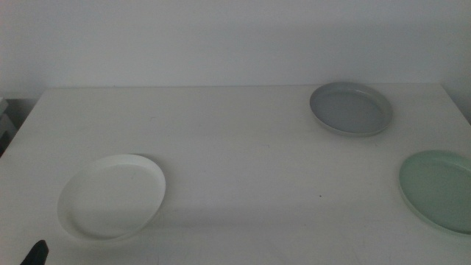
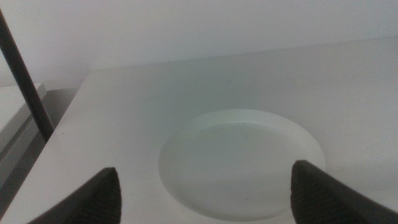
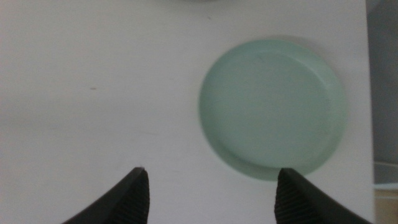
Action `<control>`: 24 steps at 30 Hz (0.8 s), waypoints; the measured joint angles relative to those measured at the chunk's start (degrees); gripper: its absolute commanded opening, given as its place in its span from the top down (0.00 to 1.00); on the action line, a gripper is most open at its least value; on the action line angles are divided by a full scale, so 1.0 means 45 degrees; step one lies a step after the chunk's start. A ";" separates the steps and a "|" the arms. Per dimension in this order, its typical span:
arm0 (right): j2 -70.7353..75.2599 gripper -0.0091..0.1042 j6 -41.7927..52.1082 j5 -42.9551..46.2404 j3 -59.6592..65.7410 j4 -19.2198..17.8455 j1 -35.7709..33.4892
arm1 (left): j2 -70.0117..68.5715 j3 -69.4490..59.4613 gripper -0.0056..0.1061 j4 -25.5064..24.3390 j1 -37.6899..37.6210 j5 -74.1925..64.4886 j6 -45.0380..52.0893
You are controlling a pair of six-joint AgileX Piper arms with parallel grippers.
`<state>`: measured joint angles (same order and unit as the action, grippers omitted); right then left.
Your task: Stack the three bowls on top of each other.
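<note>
- A plain pale wall is seen behind a white worktop [image 1: 235, 147], on which the three bowls lie well apart, none of them on another.
- The white bowl [image 1: 112, 196] is found at the near left of the middle view, the grey bowl [image 1: 350, 108] at the far right, and the mint green bowl [image 1: 439, 191] at the near right, partly cut off by the picture's edge.
- The left end effector [image 2: 208, 196] is held above the worktop with its jaws spread wide and nothing between them; the white bowl [image 2: 241, 163] lies just ahead of it in the left wrist view.
- In the middle view only a dark tip of the left end effector [image 1: 34, 252] is shown at the bottom edge.
- The right end effector [image 3: 208, 196] is only partly open and empty, looking down with the mint green bowl [image 3: 272, 109] beside and beyond its jaws; it is not shown in the middle view.
- No bowl is gripped, so the task is judged to be at its very start, with the first pick not yet made.
- For the next move, one end effector would need to be lowered over a bowl's low rim, so that one jaw sits inside and one outside, before it is closed and lifted.
- A shallow rim offers little to hold, so a careful, level approach is judged necessary.
</note>
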<state>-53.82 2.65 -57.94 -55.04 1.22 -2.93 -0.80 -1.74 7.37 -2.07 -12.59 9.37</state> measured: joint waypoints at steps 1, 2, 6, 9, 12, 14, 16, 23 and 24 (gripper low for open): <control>-0.0430 0.46 0.0000 0.0000 -0.0206 -0.0189 0.0000 | 0.0000 0.0000 0.01 0.0000 0.0000 0.0000 0.0000; -0.0859 0.46 0.0000 0.0000 -0.0420 -0.0367 0.0030 | 0.0000 0.0000 0.01 0.0000 0.0000 0.0000 0.0000; -0.2540 0.46 0.0000 0.0000 -0.1204 -0.0530 0.1007 | 0.0000 0.0000 0.01 0.0000 0.0000 0.0000 0.0000; -0.3859 0.46 0.0000 0.0068 -0.1813 -0.0502 0.2153 | 0.0000 0.0000 0.01 0.0000 0.0000 0.0000 0.0000; -0.5207 0.46 0.0131 0.0283 -0.2219 -0.0502 0.3265 | 0.0000 0.0000 0.01 0.0000 0.0000 0.0000 0.0000; -0.6128 0.46 0.0298 0.0563 -0.2429 -0.0502 0.3871 | 0.0000 0.0000 0.01 0.0000 0.0000 0.0000 0.0000; -0.6989 0.46 0.0520 0.0821 -0.2553 -0.0502 0.4273 | 0.0000 0.0000 0.01 0.0000 0.0000 0.0000 0.0000; -0.9222 0.46 0.1175 0.2323 -0.2602 -0.0503 0.4662 | 0.0000 0.0000 0.01 0.0000 0.0000 0.0000 0.0000; -0.9456 0.46 0.1199 0.2550 -0.2602 -0.0436 0.4717 | 0.0000 0.0000 0.01 0.0000 0.0000 0.0000 0.0000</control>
<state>-96.38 8.04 -46.46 -66.75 -0.74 18.30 -0.80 -1.74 7.37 -2.07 -12.59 9.37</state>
